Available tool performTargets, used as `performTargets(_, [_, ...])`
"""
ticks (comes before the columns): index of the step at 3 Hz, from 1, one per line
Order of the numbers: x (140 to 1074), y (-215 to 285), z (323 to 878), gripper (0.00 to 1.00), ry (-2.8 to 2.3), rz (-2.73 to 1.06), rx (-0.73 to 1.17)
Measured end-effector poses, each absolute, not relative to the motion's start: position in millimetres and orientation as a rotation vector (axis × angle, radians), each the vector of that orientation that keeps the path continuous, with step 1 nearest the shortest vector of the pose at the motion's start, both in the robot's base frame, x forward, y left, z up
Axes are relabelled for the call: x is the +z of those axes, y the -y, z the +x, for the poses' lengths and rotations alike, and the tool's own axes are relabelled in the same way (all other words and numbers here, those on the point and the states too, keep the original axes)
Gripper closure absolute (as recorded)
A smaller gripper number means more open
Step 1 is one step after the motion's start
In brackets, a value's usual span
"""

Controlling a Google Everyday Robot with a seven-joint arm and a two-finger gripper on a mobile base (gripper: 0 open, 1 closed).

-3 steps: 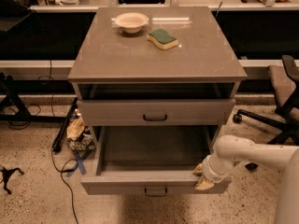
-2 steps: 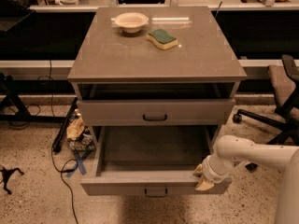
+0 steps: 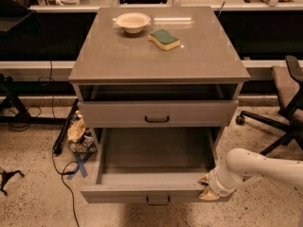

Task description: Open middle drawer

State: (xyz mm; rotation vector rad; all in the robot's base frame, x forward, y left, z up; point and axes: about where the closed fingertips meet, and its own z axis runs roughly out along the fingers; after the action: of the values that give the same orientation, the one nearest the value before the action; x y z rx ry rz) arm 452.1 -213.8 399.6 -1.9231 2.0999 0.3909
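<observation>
The grey cabinet [image 3: 158, 56] stands in the middle of the camera view. Its top drawer [image 3: 118, 113] has a tall front with a black bar handle [image 3: 156, 119] and is partly open. Below it the middle drawer [image 3: 156, 150] is pulled far out, showing a wide, shallow, empty grey tray. Its small black handle [image 3: 157, 201] is on the front panel. My gripper [image 3: 209, 187], on a white arm [image 3: 260, 167] coming from the right, is at the drawer's front right corner, against the front panel. The lowest drawer is hidden under the open one.
A cream bowl [image 3: 133, 21] and a green-and-yellow sponge [image 3: 164, 39] lie on the cabinet top. An office chair [image 3: 284, 103] stands at the right. Cables and a pile of clutter [image 3: 78, 134] lie on the floor at the left. A black stand leg [image 3: 9, 178] is at the far left.
</observation>
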Motion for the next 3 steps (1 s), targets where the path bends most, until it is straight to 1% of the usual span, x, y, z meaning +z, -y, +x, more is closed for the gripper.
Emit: performTargets(3, [397.1, 211.9, 449.9, 0.27, -2.1, -1.926, 0.4])
